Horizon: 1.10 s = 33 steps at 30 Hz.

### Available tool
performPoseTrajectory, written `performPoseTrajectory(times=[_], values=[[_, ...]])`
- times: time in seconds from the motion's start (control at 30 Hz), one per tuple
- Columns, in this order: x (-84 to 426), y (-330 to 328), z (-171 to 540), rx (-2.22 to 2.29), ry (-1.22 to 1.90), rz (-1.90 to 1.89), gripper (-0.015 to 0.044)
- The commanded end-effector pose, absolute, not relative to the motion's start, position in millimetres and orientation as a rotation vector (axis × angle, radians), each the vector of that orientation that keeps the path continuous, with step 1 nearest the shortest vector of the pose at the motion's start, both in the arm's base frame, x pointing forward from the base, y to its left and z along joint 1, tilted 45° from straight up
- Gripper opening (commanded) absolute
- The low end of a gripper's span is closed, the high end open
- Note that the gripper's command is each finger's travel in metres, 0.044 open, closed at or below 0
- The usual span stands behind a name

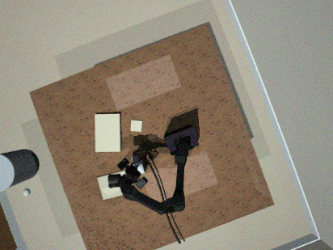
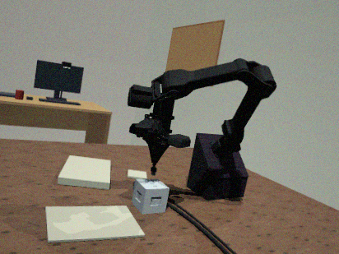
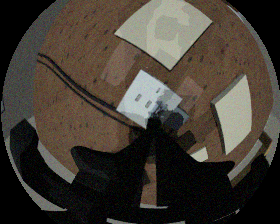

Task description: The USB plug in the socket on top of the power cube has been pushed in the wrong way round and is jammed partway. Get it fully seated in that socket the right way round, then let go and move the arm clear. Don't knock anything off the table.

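Observation:
The pale power cube stands on the table, with slots in its top and sides. My gripper points down above the cube's top and is shut on the small dark USB plug. In the exterior view a small gap shows between the plug's lower end and the cube's top, so the plug looks out of the socket. In the wrist view the fingertips and a shadow cover one corner of the top. The plug's metal end and which way round it faces cannot be made out.
Two black cables run from beside the cube across the table. A flat pale slab, a thicker pale block and a small pale square lie around the cube.

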State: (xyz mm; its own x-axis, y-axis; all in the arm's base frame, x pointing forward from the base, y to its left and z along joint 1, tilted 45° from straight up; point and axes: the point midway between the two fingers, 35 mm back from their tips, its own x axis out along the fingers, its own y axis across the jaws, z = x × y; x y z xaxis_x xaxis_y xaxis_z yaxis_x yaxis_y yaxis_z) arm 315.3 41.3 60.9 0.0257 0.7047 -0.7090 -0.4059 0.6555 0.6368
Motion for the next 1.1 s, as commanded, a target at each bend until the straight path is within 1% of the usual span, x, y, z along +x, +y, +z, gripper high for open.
performPoseTrajectory(times=[0.0,1.07], values=[[315.5,41.2,60.6,0.376,1.331,0.805,0.0],[315.5,41.2,60.6,1.028,1.626,0.205,0.0]])
